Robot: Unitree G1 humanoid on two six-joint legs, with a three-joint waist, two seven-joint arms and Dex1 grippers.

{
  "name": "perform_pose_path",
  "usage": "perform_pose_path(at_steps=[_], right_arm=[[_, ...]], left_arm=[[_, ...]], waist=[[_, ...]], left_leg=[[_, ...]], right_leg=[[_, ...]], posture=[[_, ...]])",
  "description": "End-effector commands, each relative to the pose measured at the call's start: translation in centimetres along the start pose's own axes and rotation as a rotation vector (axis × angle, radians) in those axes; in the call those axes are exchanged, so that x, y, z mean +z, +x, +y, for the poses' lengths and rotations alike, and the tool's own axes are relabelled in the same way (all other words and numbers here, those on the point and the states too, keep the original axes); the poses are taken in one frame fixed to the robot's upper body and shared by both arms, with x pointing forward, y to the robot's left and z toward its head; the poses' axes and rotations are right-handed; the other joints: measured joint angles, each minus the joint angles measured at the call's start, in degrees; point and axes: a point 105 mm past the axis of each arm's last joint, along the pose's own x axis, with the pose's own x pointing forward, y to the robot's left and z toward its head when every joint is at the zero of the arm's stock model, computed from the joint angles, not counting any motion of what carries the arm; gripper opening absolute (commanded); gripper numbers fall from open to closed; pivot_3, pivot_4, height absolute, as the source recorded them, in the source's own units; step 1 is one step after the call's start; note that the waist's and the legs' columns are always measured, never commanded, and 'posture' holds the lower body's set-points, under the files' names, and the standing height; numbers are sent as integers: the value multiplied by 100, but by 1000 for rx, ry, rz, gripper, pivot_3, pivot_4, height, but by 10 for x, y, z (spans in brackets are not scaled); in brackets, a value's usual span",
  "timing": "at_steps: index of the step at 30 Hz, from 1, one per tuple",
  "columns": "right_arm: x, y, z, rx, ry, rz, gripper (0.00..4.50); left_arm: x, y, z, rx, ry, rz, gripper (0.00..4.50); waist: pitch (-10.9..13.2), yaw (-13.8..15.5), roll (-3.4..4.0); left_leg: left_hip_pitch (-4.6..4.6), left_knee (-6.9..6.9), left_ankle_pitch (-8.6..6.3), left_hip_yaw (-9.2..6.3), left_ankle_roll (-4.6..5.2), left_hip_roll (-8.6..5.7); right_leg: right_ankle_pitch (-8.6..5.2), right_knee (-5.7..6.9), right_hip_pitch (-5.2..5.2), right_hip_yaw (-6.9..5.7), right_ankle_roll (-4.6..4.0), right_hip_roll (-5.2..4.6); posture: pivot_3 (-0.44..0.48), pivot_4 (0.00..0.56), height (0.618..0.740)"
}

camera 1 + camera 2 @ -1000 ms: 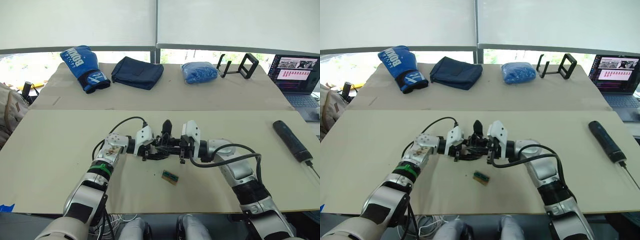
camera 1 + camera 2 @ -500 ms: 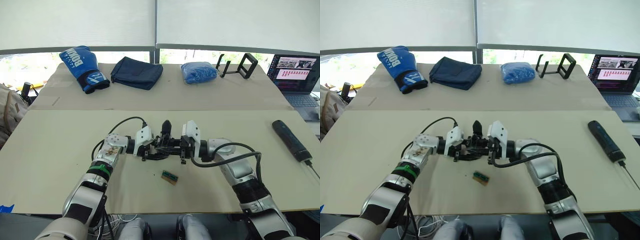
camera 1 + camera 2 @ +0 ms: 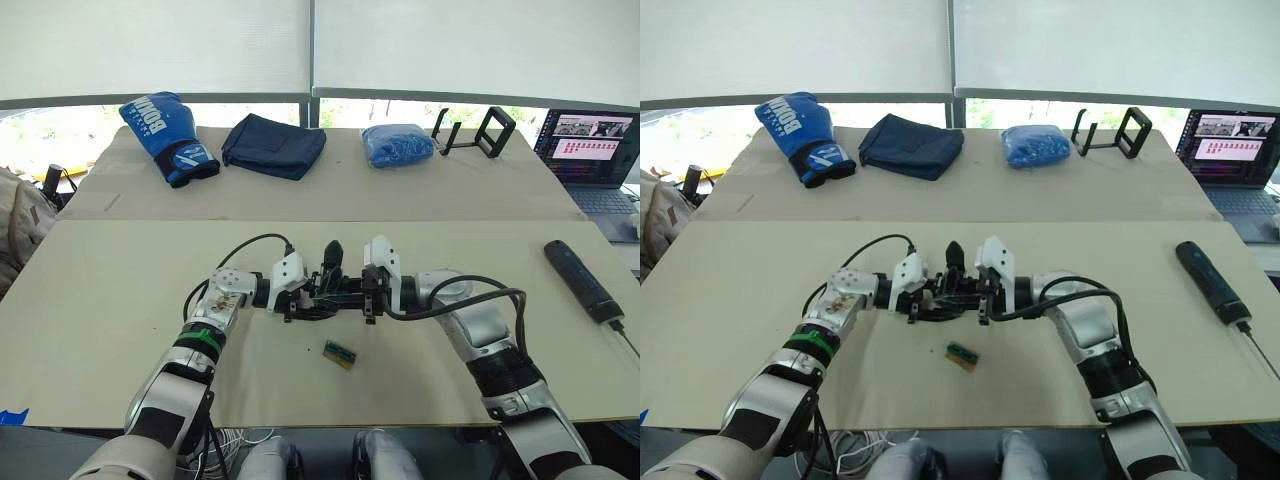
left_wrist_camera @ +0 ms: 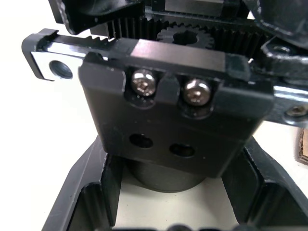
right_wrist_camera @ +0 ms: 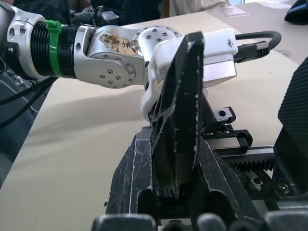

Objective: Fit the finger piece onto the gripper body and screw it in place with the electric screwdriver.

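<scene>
The left gripper (image 3: 300, 296) and right gripper (image 3: 366, 294) meet near the middle of the front table (image 3: 110, 300). The left gripper's fingers (image 4: 82, 192) clasp the gripper body (image 4: 168, 125) by its round base. The right gripper holds the finger piece (image 5: 179, 110) pinched against the body's top. The electric screwdriver (image 3: 585, 281) lies near the table's right edge; a small green-and-brown block (image 3: 340, 355) rests toward the front edge.
</scene>
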Motion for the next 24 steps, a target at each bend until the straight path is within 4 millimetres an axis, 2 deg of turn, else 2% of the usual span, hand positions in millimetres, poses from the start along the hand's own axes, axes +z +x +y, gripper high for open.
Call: perform_pose_path(at_steps=[1,11,20,24], right_arm=[[-17,-3,1,5,62,79,383],[-20,-5,-3,-27,63,91,383],[-18,-9,-8,-40,-8,147,383],[-12,-8,-7,-30,-21,155,382]], left_arm=[[0,1,-3,-9,-2,2,2323],[0,0,-3,-5,-5,-1,2323],[0,1,-5,-10,-9,-2,2323],[-1,1,-6,-10,-12,-2,2323]], waist=[[-2,0,0],[-11,-3,0],[-12,-7,0],[-12,-7,0]], left_leg=[[1,0,0,-1,0,0],[7,-2,0,-1,0,0],[7,-2,0,0,0,1],[7,-2,0,-1,0,1]], right_leg=[[0,0,0,0,0,0],[0,-1,6,0,0,0],[0,0,7,1,0,0],[0,0,7,0,0,-1]], posture=[[0,150,740],[0,150,740],[0,150,740],[0,150,740]])
